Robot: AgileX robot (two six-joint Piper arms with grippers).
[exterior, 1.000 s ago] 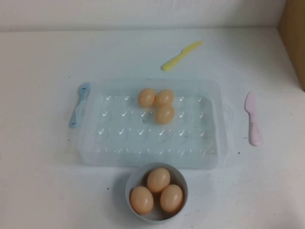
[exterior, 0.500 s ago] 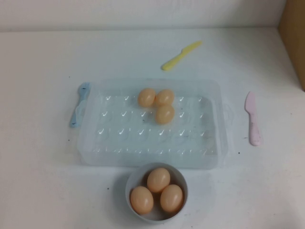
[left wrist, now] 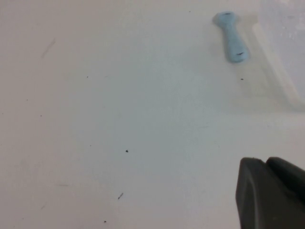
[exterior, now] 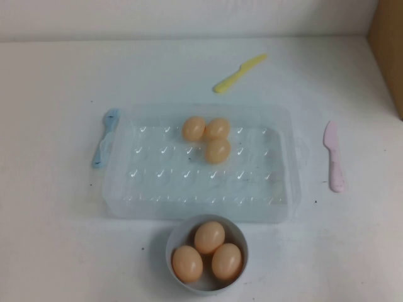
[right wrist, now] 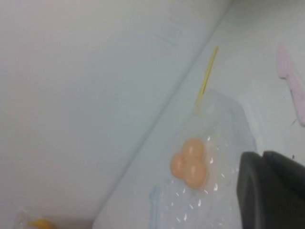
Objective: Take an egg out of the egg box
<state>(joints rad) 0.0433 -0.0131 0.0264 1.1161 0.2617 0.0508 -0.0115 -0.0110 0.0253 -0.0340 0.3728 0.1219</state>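
- Eggs in the egg box (exterior: 126, 189): three, bunched touching one another near its far middle. Two sit side by side in the far row, and the egg (exterior: 217, 151) nearest me sits just in front of the right one of that pair.
- Eggs in the bowl (exterior: 178, 234): three more, peach-tan like the others, packed together inside the round pale-grey bowl, which stands on the desk (exterior: 50, 251) just in front of the box's near edge.
- That makes six eggs in all: three in the clear tray, three out of it.
- Plastic cutlery: three pieces, one per colour. The yellow knife (exterior: 238, 73) lies on the desk beyond the box, angled. The pink knife (exterior: 334, 156) lies to the right of the box, apart from it. The blue fork (exterior: 105, 137) lies along the box's left edge, partly under its rim.
- My left gripper (left wrist: 271, 193) shows only as a dark corner in its wrist view, over bare desk with the blue fork's handle further off; I cannot tell how its fingers stand.
- My right gripper (right wrist: 271, 191) is a dark block at the edge of its wrist view, raised and looking down at the three eggs in the box; its fingers are pressed together on nothing.
- Neither gripper appears in the high view, and neither touches an egg.
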